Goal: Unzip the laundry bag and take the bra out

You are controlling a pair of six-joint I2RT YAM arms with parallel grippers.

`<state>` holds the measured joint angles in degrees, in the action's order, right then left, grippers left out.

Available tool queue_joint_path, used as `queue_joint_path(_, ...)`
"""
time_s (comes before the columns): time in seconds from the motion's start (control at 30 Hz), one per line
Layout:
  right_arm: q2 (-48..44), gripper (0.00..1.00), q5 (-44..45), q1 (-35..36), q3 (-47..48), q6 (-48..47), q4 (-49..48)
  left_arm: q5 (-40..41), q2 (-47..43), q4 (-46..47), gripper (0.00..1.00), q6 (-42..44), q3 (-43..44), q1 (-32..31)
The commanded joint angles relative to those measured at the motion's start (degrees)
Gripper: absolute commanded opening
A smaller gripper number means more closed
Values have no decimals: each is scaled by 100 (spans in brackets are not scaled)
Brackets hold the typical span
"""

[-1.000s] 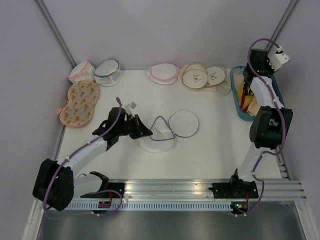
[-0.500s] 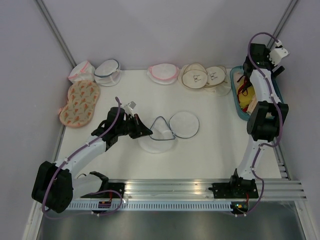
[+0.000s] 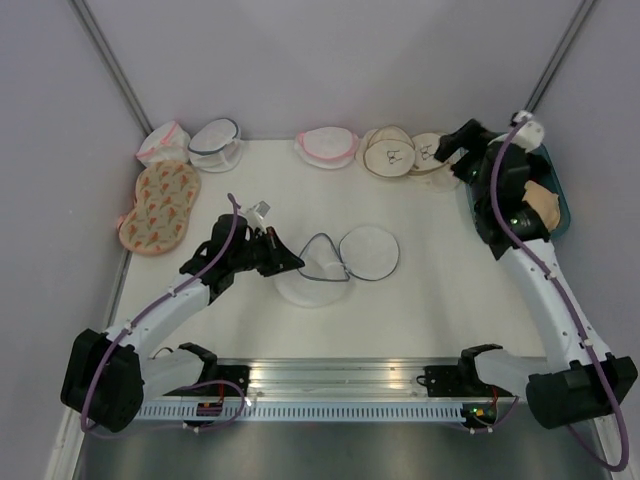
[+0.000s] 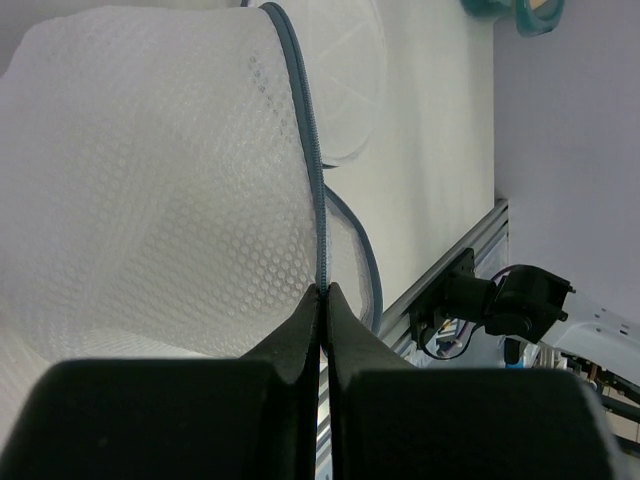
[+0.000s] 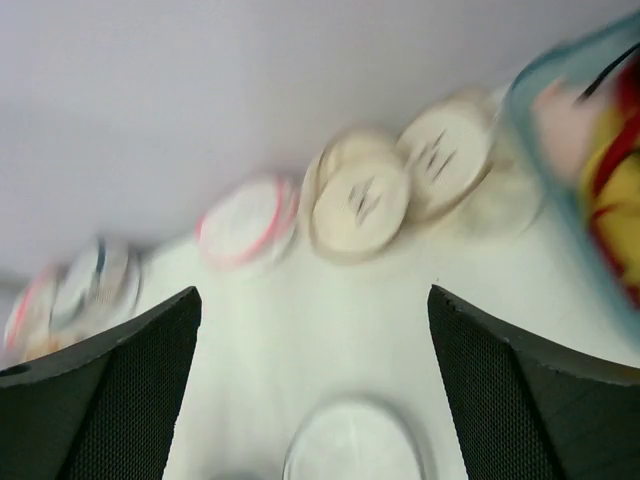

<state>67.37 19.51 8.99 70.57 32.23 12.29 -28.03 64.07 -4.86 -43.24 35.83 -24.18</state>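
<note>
Swinging off the teal bin (image 3: 561,203) at the far right, the right arm (image 3: 540,280) has come round toward the back middle of the tabletop (image 3: 430,290). That is the big change within the last second, and its wrist view is smeared by the motion. The laundry bag (image 3: 312,285) lies where it was, near the tabletop's centre, slumped flat with its dark zipper trim gaping and its round flap (image 3: 368,248) folded out beside it. Inside the bin the bra (image 3: 543,203) shows as a black shape, so the removal looks done and this reads as the retreat after the drop. The right pincer (image 5: 312,292) is released, its 2 fingers spread wide with nothing between them. The left pincer (image 4: 322,290) has not budged: its jaws are clenched on the bag's blue-grey zipper edge, pinning the mesh. What seems left is for that grip to let go.
</note>
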Motion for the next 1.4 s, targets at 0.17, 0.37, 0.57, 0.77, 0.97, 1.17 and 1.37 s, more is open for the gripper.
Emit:
queue_joint_path(0.17,-662,93,-1159,1491,-2886,591,-333,325,-334,-111,2,-17,-59,28)
queue_joint_path(0.37,-1218,57,-1240,1535,-4330,1505,-597,325,-457,12,2,-114,-270,28)
queue_joint_path(0.57,-595,68,-1545,1588,-4832,1883,-1340,290,-440,161,2,-202,-445,28)
queue_joint_path(0.77,179,71,-1714,1614,-4991,2121,-2396,272,-396,293,2,-246,-498,28)
queue_joint_path(0.97,1012,59,-1626,1632,-4869,2288,-3259,219,-317,372,2,-272,-490,28)
queue_joint_path(1.17,1235,0,-1538,1799,-4367,1876,-3235,193,-273,451,2,-307,-446,28)
queue_joint_path(1.37,154,1,-1468,2264,-3560,561,-2042,526,-483,434,2,-439,-376,28)
